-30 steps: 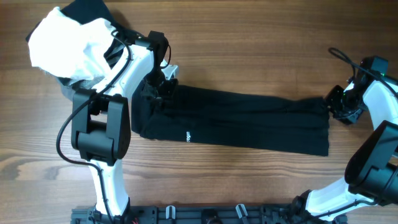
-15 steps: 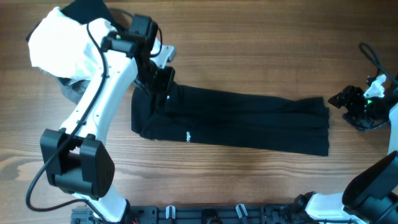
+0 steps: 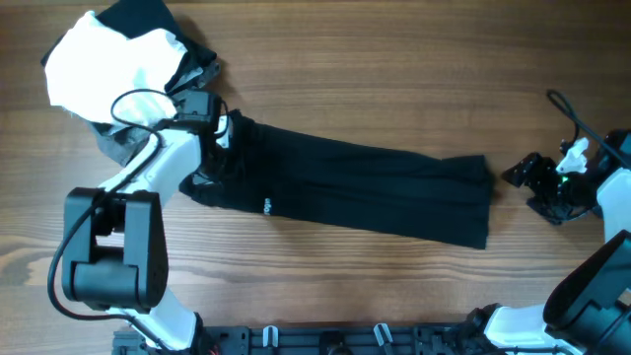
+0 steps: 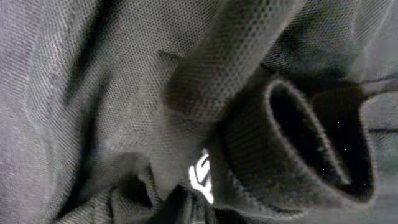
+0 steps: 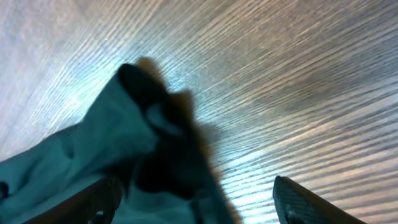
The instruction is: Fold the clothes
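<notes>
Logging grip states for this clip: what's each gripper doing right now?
Left gripper: shut on the black shirt.
Right gripper: open, holding nothing.

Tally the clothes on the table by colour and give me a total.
Black: 2, the shirt and a black piece showing behind the pile, apparently separate
White: 1, the white garment
Grey: 1, the grey garment partly under the white one
Total: 4
</notes>
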